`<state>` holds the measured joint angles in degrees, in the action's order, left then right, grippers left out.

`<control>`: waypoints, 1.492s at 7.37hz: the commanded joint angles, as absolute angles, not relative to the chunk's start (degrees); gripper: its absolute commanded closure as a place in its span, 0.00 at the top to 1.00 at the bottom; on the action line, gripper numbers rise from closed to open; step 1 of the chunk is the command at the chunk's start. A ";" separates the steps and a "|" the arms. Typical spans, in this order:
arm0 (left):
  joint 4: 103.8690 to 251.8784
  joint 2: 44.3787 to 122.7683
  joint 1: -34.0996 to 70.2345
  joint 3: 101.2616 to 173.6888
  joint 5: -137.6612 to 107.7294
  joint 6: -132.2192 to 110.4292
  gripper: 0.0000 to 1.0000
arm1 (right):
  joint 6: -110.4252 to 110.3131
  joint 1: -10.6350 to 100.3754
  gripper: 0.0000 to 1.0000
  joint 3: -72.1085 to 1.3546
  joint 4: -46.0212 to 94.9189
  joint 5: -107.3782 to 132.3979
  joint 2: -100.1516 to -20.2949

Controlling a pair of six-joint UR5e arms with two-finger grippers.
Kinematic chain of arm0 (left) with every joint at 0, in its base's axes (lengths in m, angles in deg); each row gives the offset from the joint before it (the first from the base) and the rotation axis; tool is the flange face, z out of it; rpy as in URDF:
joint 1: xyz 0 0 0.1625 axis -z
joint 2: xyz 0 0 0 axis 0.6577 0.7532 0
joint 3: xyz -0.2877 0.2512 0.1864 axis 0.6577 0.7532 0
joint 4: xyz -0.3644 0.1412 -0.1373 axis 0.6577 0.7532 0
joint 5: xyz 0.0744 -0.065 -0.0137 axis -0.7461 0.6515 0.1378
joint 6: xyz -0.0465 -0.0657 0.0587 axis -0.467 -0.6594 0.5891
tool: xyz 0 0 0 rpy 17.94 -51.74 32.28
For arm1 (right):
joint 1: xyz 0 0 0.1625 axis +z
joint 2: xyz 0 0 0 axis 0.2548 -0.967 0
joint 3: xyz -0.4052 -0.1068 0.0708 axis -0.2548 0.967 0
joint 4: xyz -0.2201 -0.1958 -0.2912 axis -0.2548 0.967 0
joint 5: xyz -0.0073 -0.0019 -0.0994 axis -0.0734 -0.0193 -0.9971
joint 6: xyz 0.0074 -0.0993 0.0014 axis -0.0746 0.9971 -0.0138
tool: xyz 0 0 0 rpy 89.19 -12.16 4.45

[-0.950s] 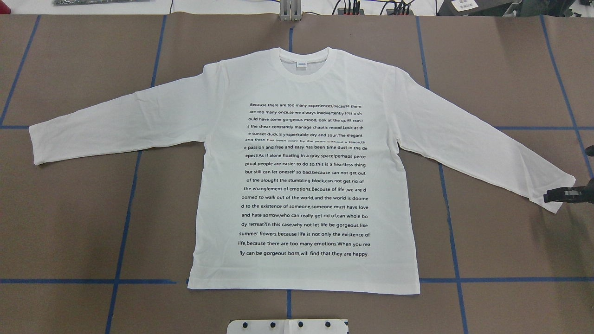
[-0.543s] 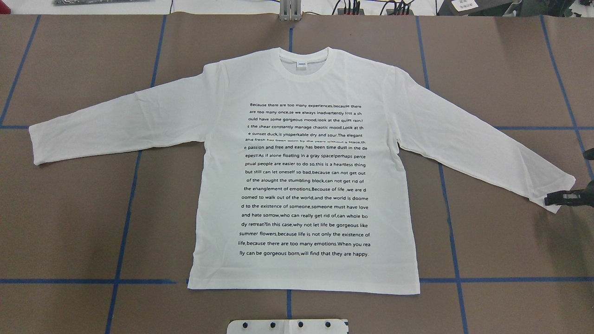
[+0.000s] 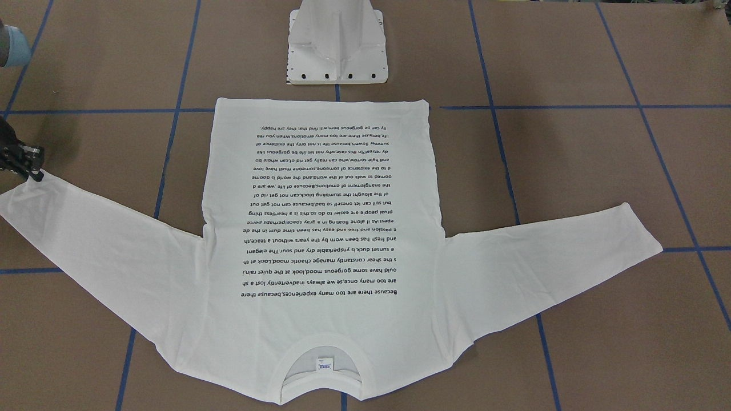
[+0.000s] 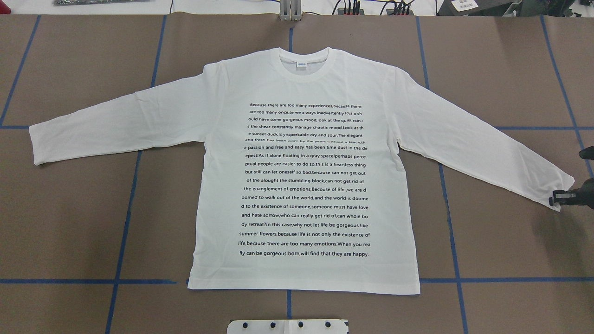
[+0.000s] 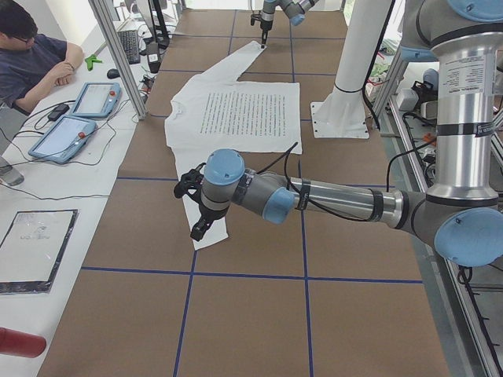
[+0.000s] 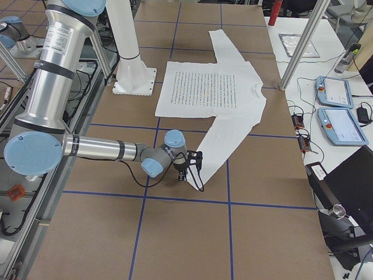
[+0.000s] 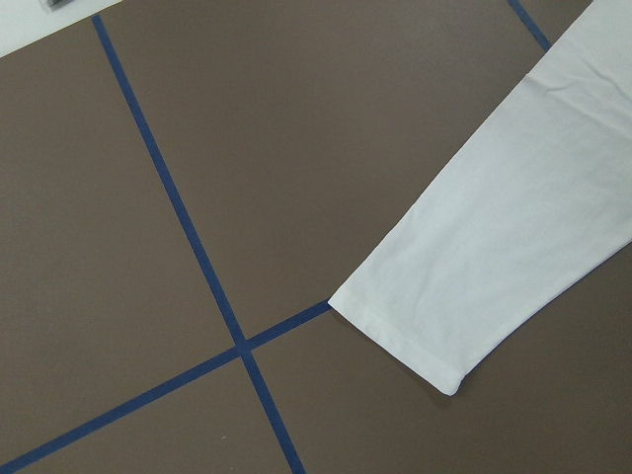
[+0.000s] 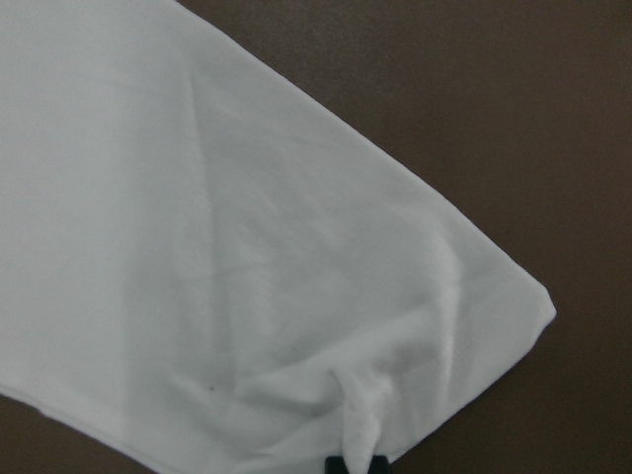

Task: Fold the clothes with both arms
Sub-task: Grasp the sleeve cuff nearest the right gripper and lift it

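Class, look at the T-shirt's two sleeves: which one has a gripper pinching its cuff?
The sleeve on the robot's right: the right gripper pinches its cuff, puckering the cloth. The other sleeve lies flat, untouched.

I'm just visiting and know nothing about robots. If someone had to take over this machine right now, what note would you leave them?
Right end effector: looks shut on the shirt's right cuff; the fabric puckers at its tip.
Left end effector: hangs above the left cuff; wide open.
Shirt: flat on the table, print up, both sleeves spread out.
Done: no fold yet.
Left: probably grip the left cuff, bring both sleeves in, then fold the body.
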<state>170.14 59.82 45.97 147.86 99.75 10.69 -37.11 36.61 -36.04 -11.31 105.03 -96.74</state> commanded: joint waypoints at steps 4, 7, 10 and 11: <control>170.05 59.85 45.97 147.84 99.82 10.69 1.00 | -38.31 39.54 0.00 -40.53 -10.46 105.59 -90.79; 170.14 59.85 45.97 147.93 99.82 10.69 1.00 | -38.31 45.87 0.00 -42.66 -8.20 106.47 -79.84; 170.05 59.76 45.97 147.84 101.83 10.60 1.00 | -38.57 44.75 0.00 -43.90 1.13 106.21 -64.72; 170.05 59.85 45.97 147.84 101.93 10.60 1.00 | -38.57 43.78 0.00 -43.72 4.36 106.29 -60.42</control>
